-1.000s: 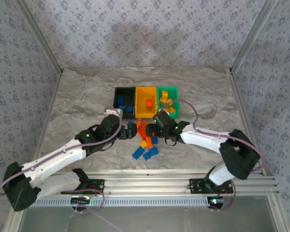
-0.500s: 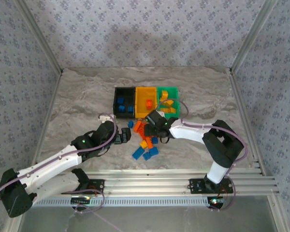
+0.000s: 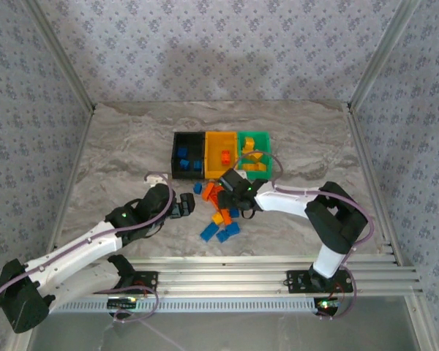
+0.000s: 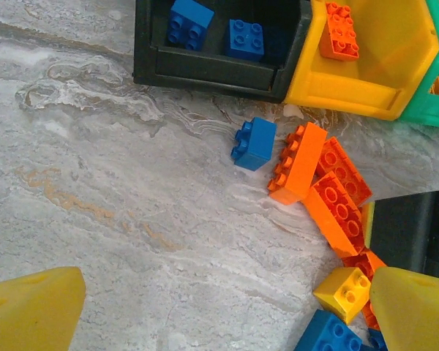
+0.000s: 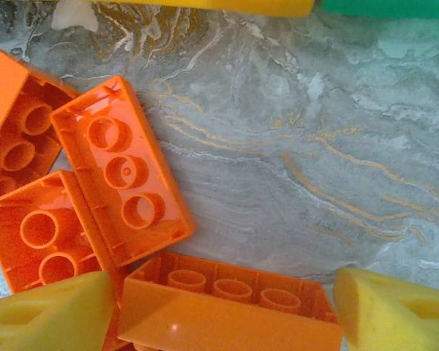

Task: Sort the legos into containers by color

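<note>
Legos [image 3: 218, 217] are partly binned; several lie loose around our right claw [image 5: 223, 292], spread astride an orange brick [image 5: 227, 322], seemingly ungripped; left claw [image 4: 219, 292] gapes.

1. Bright, even light falls from overhead, and the colours read clean.
2. A broad, soft shadow lies on the back wall [image 3: 205, 51], with fainter ones on the table [image 3: 117, 161].
3. The wrist views are crisp mid-frame, and their lower corners blur.
</note>
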